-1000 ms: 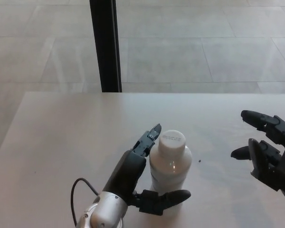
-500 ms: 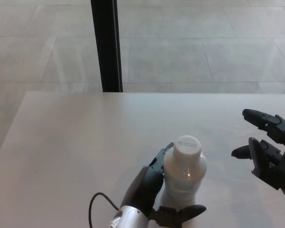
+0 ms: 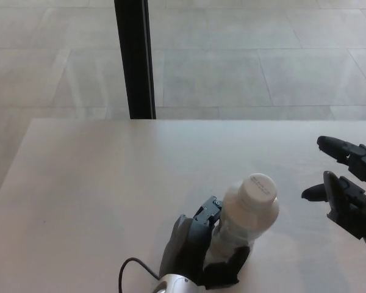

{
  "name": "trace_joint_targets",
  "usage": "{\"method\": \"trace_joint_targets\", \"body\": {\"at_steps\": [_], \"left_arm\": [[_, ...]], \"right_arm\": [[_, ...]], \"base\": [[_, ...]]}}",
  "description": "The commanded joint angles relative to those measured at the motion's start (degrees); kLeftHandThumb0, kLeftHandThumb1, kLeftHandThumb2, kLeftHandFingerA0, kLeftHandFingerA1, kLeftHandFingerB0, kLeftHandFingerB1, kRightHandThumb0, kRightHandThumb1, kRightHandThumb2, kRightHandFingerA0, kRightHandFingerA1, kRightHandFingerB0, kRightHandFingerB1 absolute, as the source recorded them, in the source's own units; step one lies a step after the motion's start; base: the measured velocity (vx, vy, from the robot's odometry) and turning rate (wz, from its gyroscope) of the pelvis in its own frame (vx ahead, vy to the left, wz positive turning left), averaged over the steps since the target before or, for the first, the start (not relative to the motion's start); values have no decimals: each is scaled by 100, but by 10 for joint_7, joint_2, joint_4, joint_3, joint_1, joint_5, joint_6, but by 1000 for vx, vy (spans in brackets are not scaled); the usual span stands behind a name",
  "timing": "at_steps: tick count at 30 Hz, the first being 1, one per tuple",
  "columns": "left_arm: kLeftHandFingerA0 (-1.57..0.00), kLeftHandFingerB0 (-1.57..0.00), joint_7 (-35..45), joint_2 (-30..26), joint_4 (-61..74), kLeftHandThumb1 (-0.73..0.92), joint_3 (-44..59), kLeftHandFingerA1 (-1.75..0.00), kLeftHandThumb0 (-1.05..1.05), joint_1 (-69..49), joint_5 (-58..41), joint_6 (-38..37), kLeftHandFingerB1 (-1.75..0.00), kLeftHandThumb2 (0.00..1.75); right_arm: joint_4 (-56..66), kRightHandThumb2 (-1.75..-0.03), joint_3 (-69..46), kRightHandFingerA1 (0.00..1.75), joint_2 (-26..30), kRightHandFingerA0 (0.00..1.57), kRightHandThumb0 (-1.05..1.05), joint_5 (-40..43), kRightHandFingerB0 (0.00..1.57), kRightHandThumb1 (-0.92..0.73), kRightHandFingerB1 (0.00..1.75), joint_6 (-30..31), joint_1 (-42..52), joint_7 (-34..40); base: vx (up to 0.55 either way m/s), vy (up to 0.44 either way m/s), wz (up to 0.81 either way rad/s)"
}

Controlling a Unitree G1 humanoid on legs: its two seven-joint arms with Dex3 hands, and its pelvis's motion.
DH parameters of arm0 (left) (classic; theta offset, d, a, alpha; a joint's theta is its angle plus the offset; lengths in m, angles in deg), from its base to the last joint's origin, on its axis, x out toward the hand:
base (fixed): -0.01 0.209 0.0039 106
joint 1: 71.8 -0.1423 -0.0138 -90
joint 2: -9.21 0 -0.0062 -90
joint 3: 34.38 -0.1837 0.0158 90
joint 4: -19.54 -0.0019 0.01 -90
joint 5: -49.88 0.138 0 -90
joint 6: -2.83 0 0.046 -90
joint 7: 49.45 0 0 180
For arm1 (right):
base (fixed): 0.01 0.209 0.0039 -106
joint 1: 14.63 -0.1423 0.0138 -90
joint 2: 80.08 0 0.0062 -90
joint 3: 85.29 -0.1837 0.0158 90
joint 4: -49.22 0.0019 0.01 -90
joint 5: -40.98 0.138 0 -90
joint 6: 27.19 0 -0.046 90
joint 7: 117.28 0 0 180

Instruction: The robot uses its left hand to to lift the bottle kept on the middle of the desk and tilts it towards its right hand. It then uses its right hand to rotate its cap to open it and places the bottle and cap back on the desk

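Left hand (image 3: pixel 198 253) sits at the near edge of the desk (image 3: pixel 97 177), near centre, fingers wrapped around the lower body of the bottle (image 3: pixel 241 229); grip is closed on it; bottle is white, tilted with its top leaning right; cap (image 3: pixel 258 188) is white and on the neck. Right hand (image 3: pixel 348 192) is at the right edge, well apart from the bottle, fingers spread, holding nothing. A black post (image 3: pixel 134 58) stands beyond the far edge of the desk; pale tiled floor (image 3: pixel 262 55) lies behind it.
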Motion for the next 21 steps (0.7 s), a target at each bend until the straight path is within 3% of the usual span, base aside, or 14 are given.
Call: {"method": "trace_joint_targets", "body": {"at_steps": [1, 5, 13, 16, 17, 18, 19, 21], "left_arm": [[-105, -90, -224, 175, -94, 92, 23, -127, 0, -14, -6, -127, -119, 149], [-108, -92, -208, 166, -83, 92, 32, -129, 0, -19, -26, -126, -120, 151], [-113, -96, -186, 129, -72, 92, 38, -132, 1, -18, -42, -125, -122, 151], [-115, -98, -152, 110, -52, 91, 45, -134, 1, -12, -53, -88, -124, 152], [-108, -91, -131, 83, -29, 67, 43, -175, 0, 0, -35, -38, -175, 161], [-106, -87, -112, 72, -12, 68, 47, -175, 6, 6, -36, -6, -175, 155], [-113, -96, -100, 61, -3, 70, 49, -175, 5, 12, -34, 12, -161, 153], [-120, -101, -71, 21, 14, 67, 52, -175, 13, 26, -21, 28, -156, 153]], "right_arm": [[21, -62, -30, 121, -17, 78, -77, 6, 54, -71, 49, -3, -13, 45], [32, -62, -33, 118, -19, 88, -75, 15, 58, -71, 51, 10, -4, 43], [38, -63, -23, 123, -16, 88, -75, 5, 59, -71, 53, 3, 13, 30], [52, -63, -13, 124, -3, 87, -75, -4, 57, -71, 53, 1, 28, 14], [57, -62, -5, 120, 6, 85, -71, -8, 57, -70, 51, -6, 39, 0], [59, -62, -1, 117, 9, 87, -70, -11, 58, -68, 50, -10, 44, -5], [65, -61, 3, 116, 12, 90, -71, -14, 58, -68, 50, -8, 48, -6], [78, -60, 14, 117, 16, 91, -68, -14, 58, -65, 49, -3, 59, -12]], "base": [[0, 0, 0], [0, 0, 0], [0, 0, 0], [0, 0, 0], [0, 0, 0], [0, 0, 0], [0, 0, 0], [0, 0, 0]]}}
